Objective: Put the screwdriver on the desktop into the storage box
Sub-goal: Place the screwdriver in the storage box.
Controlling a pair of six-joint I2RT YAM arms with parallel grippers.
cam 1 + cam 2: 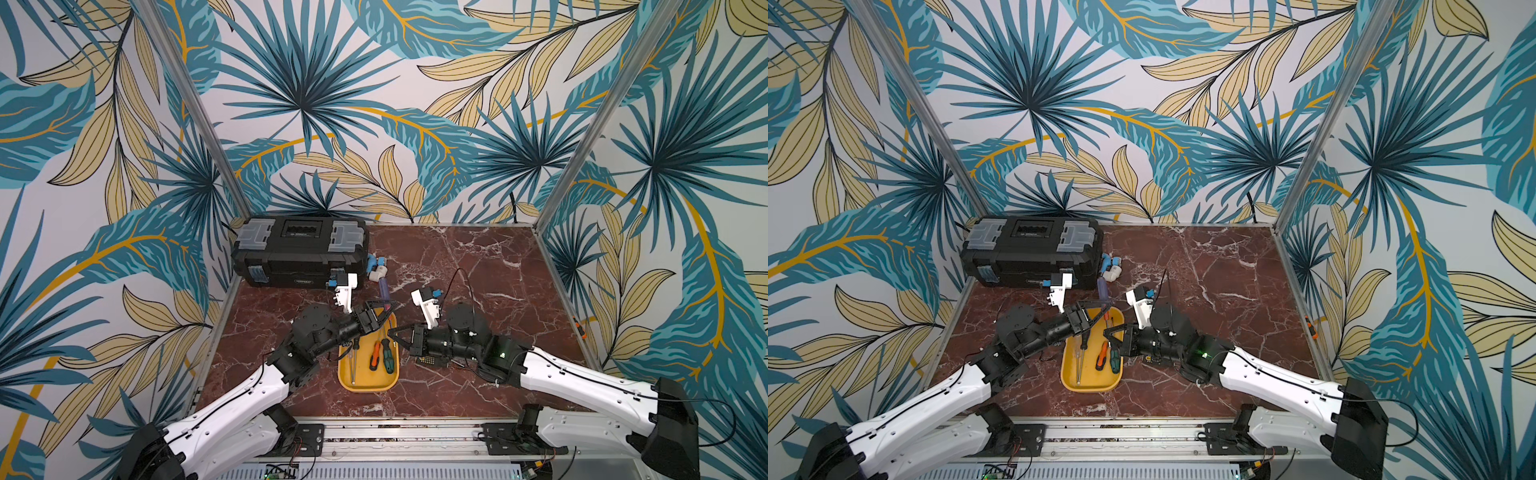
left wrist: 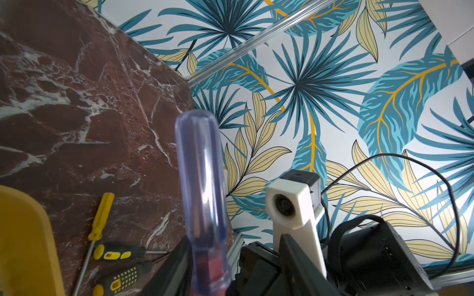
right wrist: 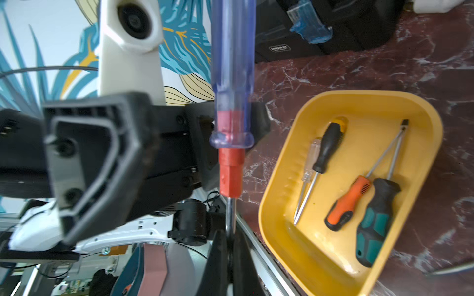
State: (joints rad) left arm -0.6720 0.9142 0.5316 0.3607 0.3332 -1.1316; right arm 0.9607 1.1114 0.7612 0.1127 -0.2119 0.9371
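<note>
While right gripper [image 3: 230, 243] pinches shaft of the blue-handled screwdriver [image 3: 232, 64] & left gripper [image 1: 387, 318] stands w/ jaws spread, pull left clear, then lower tool flat into storage box [image 3: 359, 94].

Left of centre in both top views: a black rectangular plastic toolbox [image 1: 299, 251] [image 1: 1032, 253] with grey clasps. Just right of it: small white-and-blue plastic fittings [image 1: 377, 268]. Upper frame and both sides: wall panels [image 1: 374, 104] printed with teal and beige leaves, joined by slanting aluminium posts [image 1: 195, 112].
</note>
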